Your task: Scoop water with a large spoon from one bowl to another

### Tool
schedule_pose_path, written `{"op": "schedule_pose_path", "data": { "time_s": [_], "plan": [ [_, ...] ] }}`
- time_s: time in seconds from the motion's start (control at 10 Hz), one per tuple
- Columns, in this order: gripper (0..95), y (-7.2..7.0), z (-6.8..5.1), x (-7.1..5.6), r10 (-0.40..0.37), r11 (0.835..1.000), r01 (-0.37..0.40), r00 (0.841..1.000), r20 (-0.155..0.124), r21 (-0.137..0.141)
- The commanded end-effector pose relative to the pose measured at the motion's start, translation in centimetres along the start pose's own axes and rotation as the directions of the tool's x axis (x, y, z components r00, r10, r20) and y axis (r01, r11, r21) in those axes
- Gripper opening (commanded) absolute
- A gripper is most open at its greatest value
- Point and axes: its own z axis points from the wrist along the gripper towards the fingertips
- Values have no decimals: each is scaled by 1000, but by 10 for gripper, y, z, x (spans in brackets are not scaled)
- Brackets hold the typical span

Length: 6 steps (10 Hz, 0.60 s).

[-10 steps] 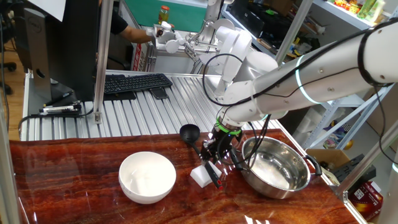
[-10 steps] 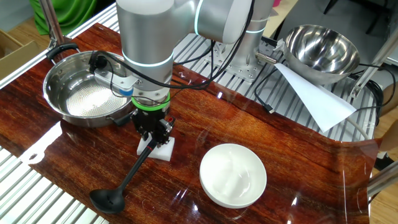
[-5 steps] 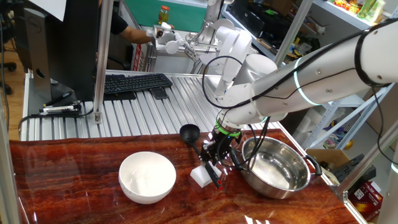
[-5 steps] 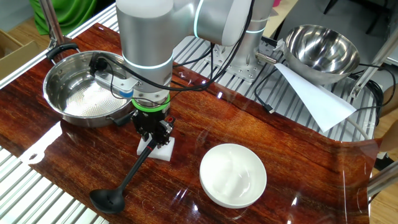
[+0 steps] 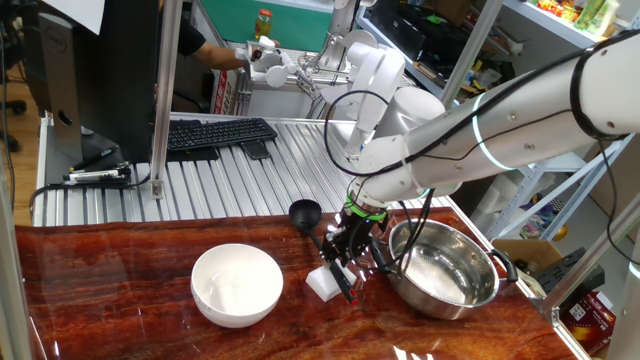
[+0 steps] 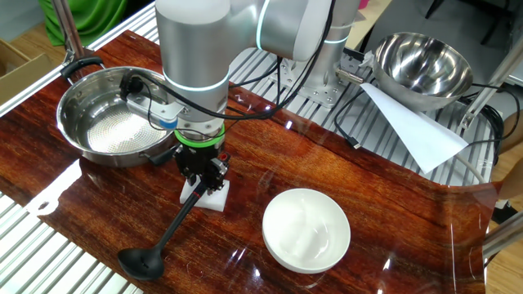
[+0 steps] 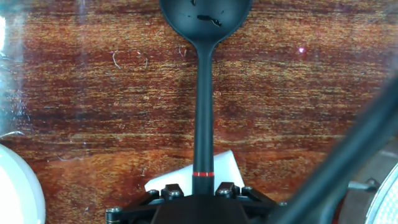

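The large spoon (image 5: 305, 213), a black ladle, lies on the wood table with its handle end, marked by a red ring, resting on a white block (image 5: 322, 283). In the other fixed view its cup (image 6: 140, 261) is near the table's front edge. My gripper (image 5: 346, 262) (image 6: 202, 181) (image 7: 203, 190) is down over the block, part-open around the handle just behind the red ring. The steel bowl (image 5: 470, 297) (image 6: 69, 98) stands right beside the gripper. Water in it is too faint to tell. The white bowl (image 5: 237, 285) (image 6: 306, 230) stands on the block's other side.
A second steel bowl (image 6: 421, 57) and a white sheet (image 6: 409, 122) sit on the metal bench behind the table. A keyboard (image 5: 220, 132) lies on the slatted bench. Cables hang from the arm near the steel bowl.
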Motion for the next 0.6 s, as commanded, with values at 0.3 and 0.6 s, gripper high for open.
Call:
{"op": "schedule_pose_path", "data": {
  "time_s": [0.3,0.6],
  "plan": [
    [190,0,-1,0,-17,1000,17,1000,-5,-7],
    [0,0,-1,0,-33,999,33,999,-4,-8]
  ]
}}
